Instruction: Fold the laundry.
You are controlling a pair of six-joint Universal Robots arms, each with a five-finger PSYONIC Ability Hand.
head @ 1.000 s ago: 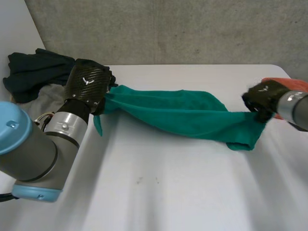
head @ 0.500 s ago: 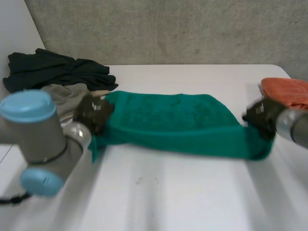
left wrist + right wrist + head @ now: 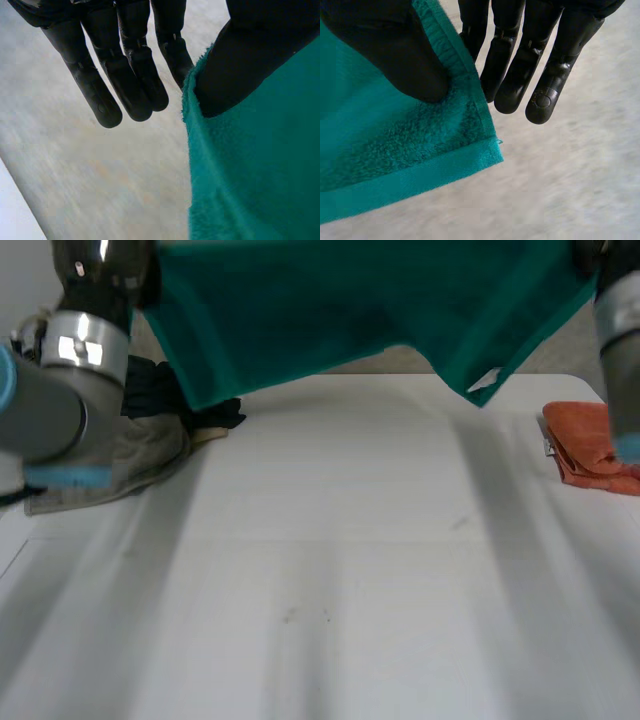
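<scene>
A green towel (image 3: 350, 310) hangs spread in the air above the white table (image 3: 330, 560), stretched between my two raised hands. My left hand (image 3: 98, 258) holds its left upper edge. In the left wrist view the thumb (image 3: 250, 60) pinches the towel (image 3: 260, 175) against the straight fingers (image 3: 127, 85). My right arm (image 3: 622, 350) rises at the towel's other end. In the right wrist view my right hand (image 3: 512, 75) pinches a hemmed corner of the towel (image 3: 380, 150) under its thumb (image 3: 385, 50). The towel's lower corner (image 3: 480, 390) dangles over the table's far side.
A folded orange cloth (image 3: 595, 445) lies at the table's right edge. A pile of grey (image 3: 140, 455) and dark (image 3: 160, 400) clothes sits at the far left. A concrete wall stands behind the table.
Both hands have lifted the green towel off the table and high up. It was lying stretched on the surface and now hangs flat between them.
</scene>
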